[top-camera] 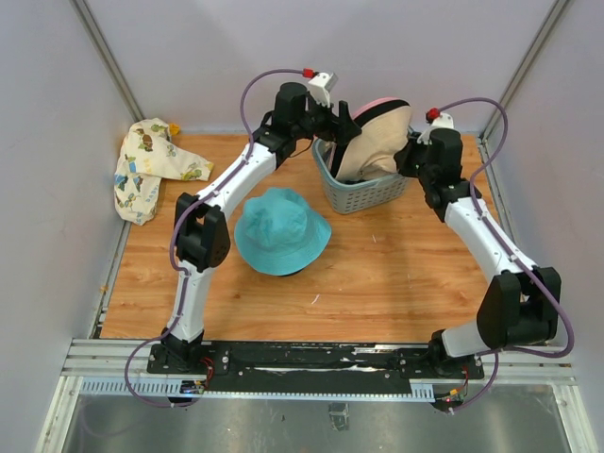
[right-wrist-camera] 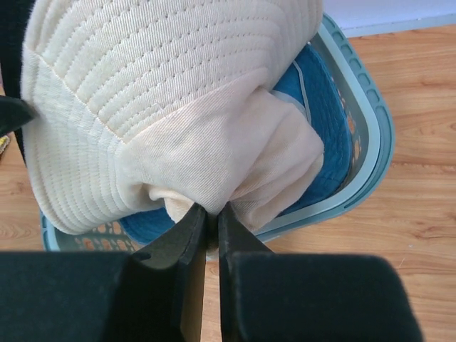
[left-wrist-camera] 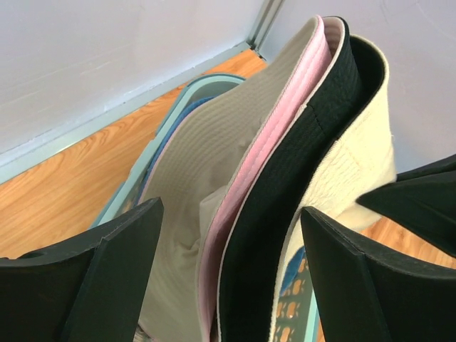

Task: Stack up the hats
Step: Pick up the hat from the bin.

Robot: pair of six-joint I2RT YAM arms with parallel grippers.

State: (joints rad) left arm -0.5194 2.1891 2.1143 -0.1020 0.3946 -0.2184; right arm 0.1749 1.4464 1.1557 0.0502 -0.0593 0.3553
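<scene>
A teal-blue hat [top-camera: 281,231] lies flat on the table's middle. Several hats stand on edge in the basket [top-camera: 363,196]: grey [left-wrist-camera: 206,149], pink [left-wrist-camera: 285,107], black [left-wrist-camera: 285,206] and cream [left-wrist-camera: 356,153] brims pressed together. My left gripper [top-camera: 343,127] is open, its fingers [left-wrist-camera: 107,278] astride these brims [left-wrist-camera: 228,278]. My right gripper [right-wrist-camera: 211,214] is shut on a pinch of the cream hat's crown [right-wrist-camera: 178,107], at the basket's right side [top-camera: 408,156]. Another blue hat [right-wrist-camera: 324,121] lies in the basket under it.
The grey-green slatted basket [right-wrist-camera: 374,142] stands at the back centre of the wooden table. A crumpled cream patterned cloth [top-camera: 151,170] lies at the back left corner. Walls close the table's left, right and back sides.
</scene>
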